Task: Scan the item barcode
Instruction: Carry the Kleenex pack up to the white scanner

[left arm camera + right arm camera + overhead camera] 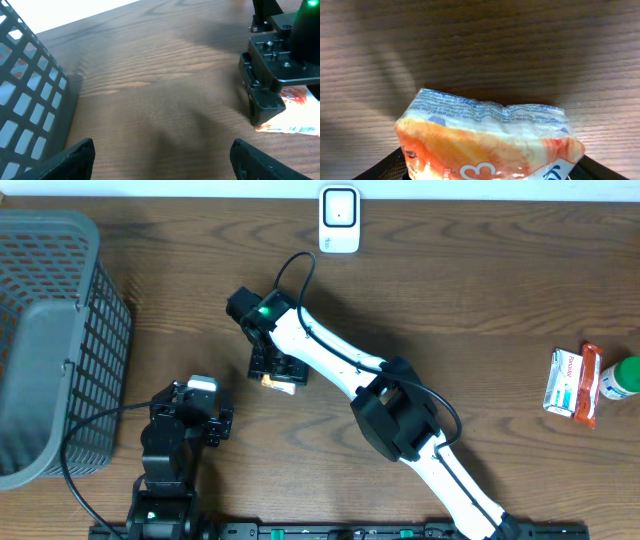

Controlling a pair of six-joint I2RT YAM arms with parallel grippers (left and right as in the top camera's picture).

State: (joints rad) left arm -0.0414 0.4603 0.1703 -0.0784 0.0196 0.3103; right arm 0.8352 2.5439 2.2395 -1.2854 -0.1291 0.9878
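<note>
Brown wood-grain table [480, 270] is carrying every item. An orange-and-white packet [490, 135] is lying flat near the centre of it. It is sitting nearer the arms than the white scanner [339, 220], which is standing at the far edge, and slightly to the scanner's left.

The right gripper [278, 370] is reaching down over the orange-and-white packet, with one finger standing at each end of it. In the right wrist view the dark fingertips [390, 167] are showing at the two lower corners, level with the wrapper's ends. Whether they are pressing the wrapper or only bracketing it cannot be determined. The wrapper's edge printed with blue text is facing the wrist camera. In the left wrist view the orange-and-white packet is resting on the table beneath the right gripper's black housing.

The left gripper [162, 157] is positioned over bare table between the orange-and-white packet and the grey mesh basket [50, 330]. Its fingers are spread wide, with nothing between them.

At the right end of the table, well apart from both grippers, three items are lying close together: a white-and-blue pack [564, 380], a red-orange sachet [590, 385] and a green-topped container [622, 378].
</note>
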